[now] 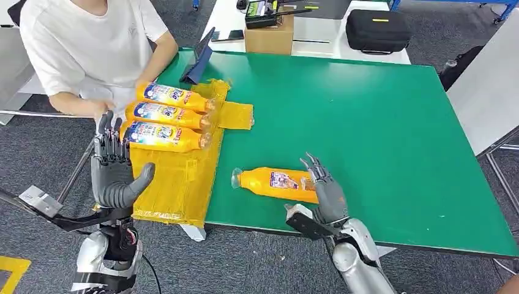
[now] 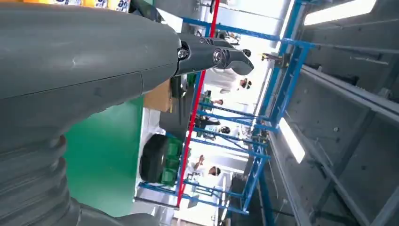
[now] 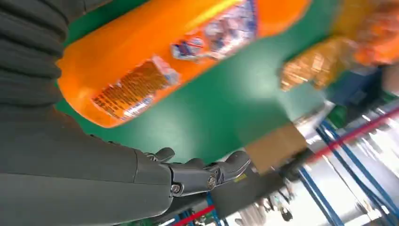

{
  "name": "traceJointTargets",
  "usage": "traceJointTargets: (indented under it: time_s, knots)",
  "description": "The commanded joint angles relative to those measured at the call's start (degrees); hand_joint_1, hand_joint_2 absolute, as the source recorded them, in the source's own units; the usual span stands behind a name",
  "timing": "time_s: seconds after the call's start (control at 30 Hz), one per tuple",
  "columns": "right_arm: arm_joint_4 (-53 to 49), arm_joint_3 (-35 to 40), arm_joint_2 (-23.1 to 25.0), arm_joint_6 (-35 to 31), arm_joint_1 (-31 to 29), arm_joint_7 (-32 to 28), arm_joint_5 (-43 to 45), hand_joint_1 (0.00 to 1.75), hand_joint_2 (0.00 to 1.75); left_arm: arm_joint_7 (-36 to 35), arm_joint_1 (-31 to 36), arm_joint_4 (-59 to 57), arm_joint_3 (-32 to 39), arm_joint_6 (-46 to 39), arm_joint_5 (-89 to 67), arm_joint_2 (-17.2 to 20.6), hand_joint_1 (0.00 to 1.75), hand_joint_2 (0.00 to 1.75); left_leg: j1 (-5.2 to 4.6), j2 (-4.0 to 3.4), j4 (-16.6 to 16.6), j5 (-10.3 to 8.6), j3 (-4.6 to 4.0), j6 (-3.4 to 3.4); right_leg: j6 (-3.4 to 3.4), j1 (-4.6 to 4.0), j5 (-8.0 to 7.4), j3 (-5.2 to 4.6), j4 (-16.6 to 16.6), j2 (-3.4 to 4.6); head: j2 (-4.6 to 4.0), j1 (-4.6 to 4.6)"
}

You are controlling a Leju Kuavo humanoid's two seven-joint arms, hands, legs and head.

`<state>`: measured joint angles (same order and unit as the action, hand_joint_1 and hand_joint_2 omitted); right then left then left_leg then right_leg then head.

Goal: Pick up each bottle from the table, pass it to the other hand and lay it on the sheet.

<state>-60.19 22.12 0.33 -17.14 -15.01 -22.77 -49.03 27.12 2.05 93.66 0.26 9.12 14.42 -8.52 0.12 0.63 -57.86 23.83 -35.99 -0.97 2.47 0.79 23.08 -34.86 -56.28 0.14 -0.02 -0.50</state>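
Right hand (image 1: 324, 187) is hovering with fingers spread wide, holding nothing; the orange bottle (image 1: 278, 183) is lying just beside its fingertips. Left hand (image 1: 115, 168) is standing open beside three bottles (image 1: 164, 116) lying on the yellow sheet (image 1: 177, 184).

Cardboard box (image 1: 268, 35) at green table's (image 1: 379, 122) far edge, black case (image 1: 377, 29) beside it; person in white shirt (image 1: 85, 43) at table's far-left corner.

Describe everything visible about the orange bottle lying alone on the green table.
The orange bottle lies on its side on the green table, clear cap end pointing toward the yellow sheet, off the sheet. It looks like glossy plastic, with a printed label on its side. The right hand is at its base end, fingers spread; whether it touches the bottle is unclear.
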Motion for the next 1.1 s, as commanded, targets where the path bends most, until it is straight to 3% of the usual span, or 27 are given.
traceJointTargets:
  time_s: [0.03, 0.2, 0.43, 0.6, 0.7, 1.07, 1.1]
  knots:
    - [11.94, 0.97, -1.51, -0.89, -6.70, 1.18, -2.63, 0.00, 1.75, -0.33, 1.42, -1.19, -1.31, 0.09, -0.76, 0.55, 0.00, 1.75, 0.01, -0.03, 0.04, 0.08, 0.23, 0.03, -0.07, -0.02, 0.08, 0.23, 0.04, -0.01, 0.02, -0.02]
    - [11.96, 1.04, -1.46, -0.92, -6.57, 1.22, -2.71, 0.00, 1.75, -0.33, 1.37, -1.19, -1.27, 0.09, -0.76, 0.59, 0.00, 1.75, 0.02, -0.03, 0.03, 0.11, 0.29, 0.06, -0.09, -0.03, 0.11, 0.29, 0.03, -0.03, 0.02, -0.02]
    - [16.51, 2.24, -1.16, 1.61, -11.30, 8.84, -7.91, 0.00, 1.75, -0.92, 0.88, -1.59, -0.04, 1.38, -0.86, 0.18, 0.00, 1.75, 0.01, -0.18, -0.01, 0.12, 0.27, 0.06, -0.09, -0.03, 0.07, 0.23, 0.00, 0.12, 0.02, -0.02]
    - [22.93, 5.02, -0.46, 7.67, -15.82, 13.48, -9.38, 0.00, 1.75, -1.56, 0.10, -1.69, 1.07, 1.30, -1.54, -0.09, 0.00, 1.75, 0.01, -0.19, 0.04, 0.10, 0.28, 0.05, -0.08, -0.02, 0.05, 0.24, 0.04, 0.13, 0.02, 0.00]
    - [28.40, 7.42, 0.09, 11.82, -19.68, 14.02, -8.55, 0.00, 1.75, -1.81, 0.14, -2.30, 1.76, 1.27, -1.77, -0.10, 0.00, 1.75, -0.01, -0.23, 0.03, 0.09, 0.24, 0.04, -0.07, -0.01, 0.03, 0.20, 0.02, 0.18, 0.02, -0.02]
    - [36.41, 10.16, 1.64, 17.92, -24.97, 12.81, -6.75, 0.00, 1.75, -2.00, 1.86, -5.84, 1.71, 1.36, -2.14, 0.36, 0.00, 1.75, 0.02, -0.27, 0.06, 0.10, 0.45, 0.07, -0.12, -0.04, 0.06, 0.38, 0.04, 0.15, 0.00, -0.02]
    - [37.47, 11.21, 1.45, 19.38, -25.94, 12.06, -6.78, 0.10, 1.75, -2.00, 2.38, -6.59, 1.55, 1.43, -2.12, 0.53, 0.00, 1.75, 0.03, -0.25, 0.06, 0.12, 0.54, 0.09, -0.15, -0.06, 0.09, 0.46, 0.05, 0.11, 0.02, 0.00]
